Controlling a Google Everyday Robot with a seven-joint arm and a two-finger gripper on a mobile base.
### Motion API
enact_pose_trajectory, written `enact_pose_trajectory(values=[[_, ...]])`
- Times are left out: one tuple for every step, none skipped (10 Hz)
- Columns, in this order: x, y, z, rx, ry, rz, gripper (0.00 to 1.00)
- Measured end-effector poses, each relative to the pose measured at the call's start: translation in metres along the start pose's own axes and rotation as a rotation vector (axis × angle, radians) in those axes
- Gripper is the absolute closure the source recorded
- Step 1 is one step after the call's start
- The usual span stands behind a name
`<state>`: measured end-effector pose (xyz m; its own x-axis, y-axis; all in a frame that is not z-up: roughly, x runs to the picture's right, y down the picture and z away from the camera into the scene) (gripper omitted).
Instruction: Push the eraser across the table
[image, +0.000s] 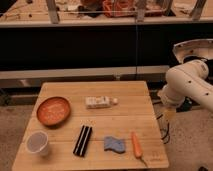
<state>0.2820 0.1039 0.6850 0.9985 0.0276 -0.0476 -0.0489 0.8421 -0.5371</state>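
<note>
Near the front edge of the counter (125, 122), the eraser (83, 140) is found lying flat between a clear cup (37, 143) and a blue sponge (115, 144), touching neither. It is judged light, stiff and easily slid; contact is best made broadside on a long flank. Off the counter's right edge the claw (170, 114) is pointed downward, well apart from the eraser; its opening cannot be told.

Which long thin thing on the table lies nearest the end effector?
The orange carrot, not the black eraser: the end effector hangs off the table edge on the carrot's side.
</note>
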Motion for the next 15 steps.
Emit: enact_pose_trajectory(values=[[0.000, 0.000, 0.000, 0.000, 0.000, 0.000, 0.20], [0.000, 0.000, 0.000, 0.000, 0.000, 0.000, 0.20], [0.000, 0.000, 0.000, 0.000, 0.000, 0.000, 0.20], [0.000, 0.000, 0.000, 0.000, 0.000, 0.000, 0.20], [0.000, 0.000, 0.000, 0.000, 0.000, 0.000, 0.20], [0.000, 0.000, 0.000, 0.000, 0.000, 0.000, 0.20], [0.000, 0.000, 0.000, 0.000, 0.000, 0.000, 0.20], [0.000, 0.000, 0.000, 0.000, 0.000, 0.000, 0.20], [0.000, 0.000, 0.000, 0.000, 0.000, 0.000, 0.20], [-0.002, 0.001, 0.000, 0.000, -0.001, -0.006, 0.20], [-0.008, 0.002, 0.000, 0.002, -0.003, -0.019, 0.20], [-0.022, 0.004, 0.000, 0.001, -0.010, -0.040, 0.20], [-0.041, 0.005, 0.000, 0.001, -0.019, -0.063, 0.20], [-0.048, 0.006, 0.001, 0.000, -0.023, -0.072, 0.20], [-0.052, 0.007, 0.001, 0.002, -0.022, -0.084, 0.20]])
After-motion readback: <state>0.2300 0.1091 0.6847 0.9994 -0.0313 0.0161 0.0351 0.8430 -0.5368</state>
